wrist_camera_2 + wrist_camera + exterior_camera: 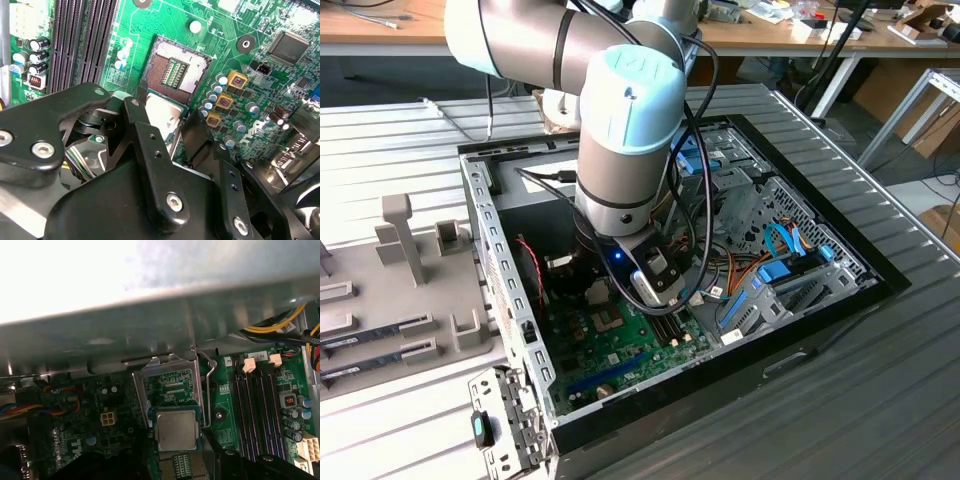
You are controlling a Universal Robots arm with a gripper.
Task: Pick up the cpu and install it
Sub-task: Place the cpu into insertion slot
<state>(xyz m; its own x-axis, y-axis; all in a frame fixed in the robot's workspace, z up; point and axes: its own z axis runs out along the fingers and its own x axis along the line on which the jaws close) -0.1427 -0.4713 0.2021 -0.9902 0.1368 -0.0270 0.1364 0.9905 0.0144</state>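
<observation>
We find the gripper (167, 109) clamped on the cpu (176, 430), held flat just beside the open socket (175, 72), on its edge toward the flipped-back retaining plate (167, 385).

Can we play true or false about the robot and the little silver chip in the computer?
1. The gripper holds the cpu. True.
2. The cpu is already in the socket. False: the socket is bare and its pins show. The cpu is held just beside it.
3. The socket's metal lid is shut. False: it is flipped open, and so is its wire lever.
4. The memory slots have no sticks in them. True.
</observation>
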